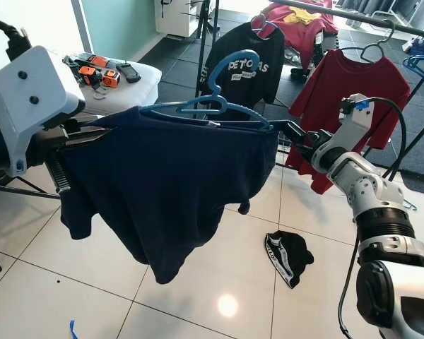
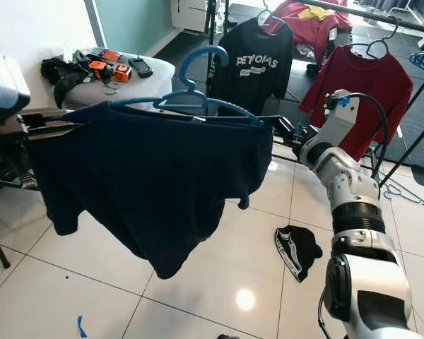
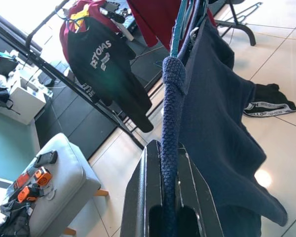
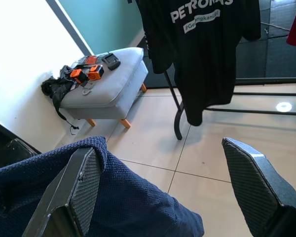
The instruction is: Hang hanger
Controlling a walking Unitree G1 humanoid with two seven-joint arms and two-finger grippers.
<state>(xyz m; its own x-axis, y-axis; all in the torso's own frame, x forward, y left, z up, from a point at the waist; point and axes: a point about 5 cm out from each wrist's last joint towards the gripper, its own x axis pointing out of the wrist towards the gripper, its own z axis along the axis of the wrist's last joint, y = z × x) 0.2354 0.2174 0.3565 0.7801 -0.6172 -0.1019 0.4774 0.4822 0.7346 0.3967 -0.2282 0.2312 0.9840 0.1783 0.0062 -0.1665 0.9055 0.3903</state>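
One grey ottoman, glossy tiled floor

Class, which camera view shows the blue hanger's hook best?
The left eye view: the blue hanger shows whole, hook curling above the navy shirt. The right eye view matches it; the left wrist view shows a sliver; the right wrist view shows shirt cloth.

- Two grippers are counted: the left gripper; the right gripper
- Several blue hangers are counted; one navy shirt is carried on one of them
- Two hung garments are seen on the rack: one black printed shirt; one red shirt
- One black garment is counted on the floor
- One grey stool is counted
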